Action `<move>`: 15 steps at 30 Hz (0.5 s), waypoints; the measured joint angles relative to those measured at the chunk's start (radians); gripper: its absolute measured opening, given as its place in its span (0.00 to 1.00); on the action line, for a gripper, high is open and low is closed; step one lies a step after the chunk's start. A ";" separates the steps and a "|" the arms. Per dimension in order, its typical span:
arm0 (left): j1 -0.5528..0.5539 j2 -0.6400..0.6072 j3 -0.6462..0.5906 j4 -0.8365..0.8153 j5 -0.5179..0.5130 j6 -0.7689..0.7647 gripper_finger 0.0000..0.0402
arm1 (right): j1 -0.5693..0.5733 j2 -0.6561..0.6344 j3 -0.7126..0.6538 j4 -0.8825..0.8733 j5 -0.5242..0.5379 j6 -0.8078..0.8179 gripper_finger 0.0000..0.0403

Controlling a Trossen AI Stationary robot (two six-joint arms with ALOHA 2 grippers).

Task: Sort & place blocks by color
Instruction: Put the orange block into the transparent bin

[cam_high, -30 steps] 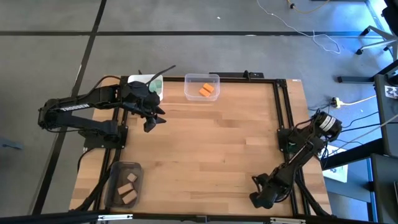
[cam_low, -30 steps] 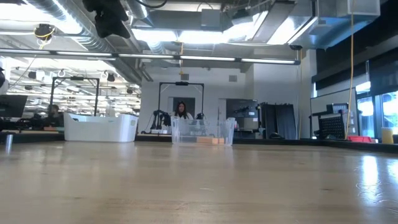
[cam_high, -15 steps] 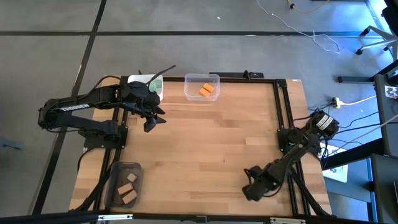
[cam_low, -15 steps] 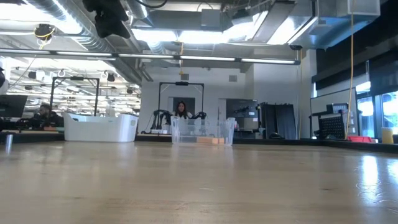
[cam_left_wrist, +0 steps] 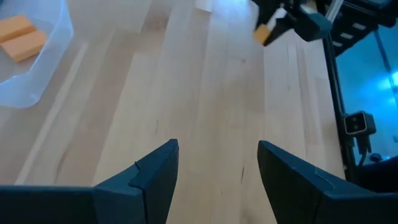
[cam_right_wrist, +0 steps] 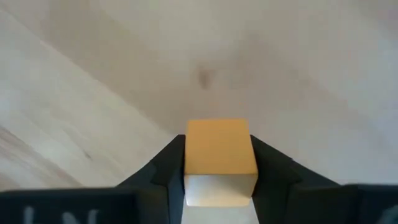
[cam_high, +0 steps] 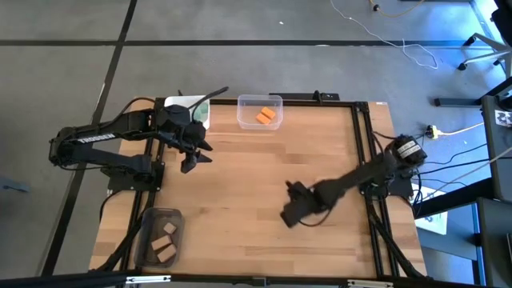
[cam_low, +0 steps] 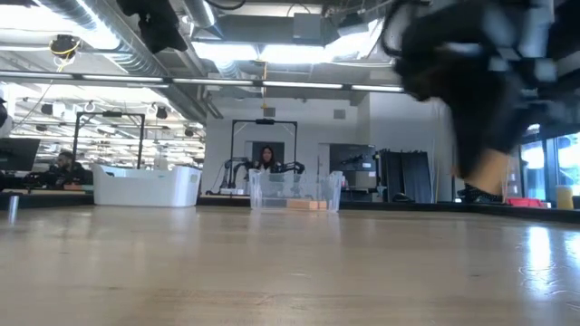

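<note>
Right gripper (cam_high: 290, 216) sits over the middle of the table (cam_high: 264, 176), right of centre, its arm stretched in from the right edge. Fingers are clamped on an orange block (cam_right_wrist: 221, 160); the right wrist view shows the block squarely between the two dark fingers (cam_right_wrist: 163, 168), touching both, with bare wood grain beyond it. In the left wrist view the same block (cam_left_wrist: 263, 32) shows as a small orange spot in the far gripper. In the low view the right arm is a dark blur at upper right with a tan-orange patch under it, above the tabletop; whether it clears the wood cannot be told from the high view.

Left gripper (cam_high: 190, 162) hangs near the table's far left corner, just beside the white bin (cam_high: 192, 106). Fingers stand apart, nothing between them; the left wrist view shows bare table through the gap.

Clear bin (cam_high: 260, 112) stands at the far edge, near the middle. Two orange blocks (cam_high: 266, 117) lie in it, touching or nearly so; the left wrist view shows them (cam_left_wrist: 22, 37) side by side against the bin wall.

Dark grey bin (cam_high: 160, 236) stands at the near left corner. Tan blocks (cam_high: 164, 244) lie in it, at least three; exact count unclear.

Something greenish shows inside the white bin, mostly hidden by the left arm; cannot tell what.

In the low view, a person (cam_low: 265, 160) sits in the room behind the table.
</note>
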 joint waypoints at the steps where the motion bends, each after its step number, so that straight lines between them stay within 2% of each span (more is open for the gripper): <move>1: 0.000 0.000 0.000 -0.001 -0.001 0.010 0.52 | -0.028 0.000 0.016 -0.005 0.003 -0.045 0.32; 11: 0.000 0.000 0.000 -0.004 0.000 0.128 0.52 | -0.327 -0.002 0.252 -0.059 0.180 -0.490 0.32; 15: 0.000 0.000 0.000 -0.004 0.036 0.192 0.52 | -0.445 -0.003 0.346 -0.056 0.229 -0.622 0.32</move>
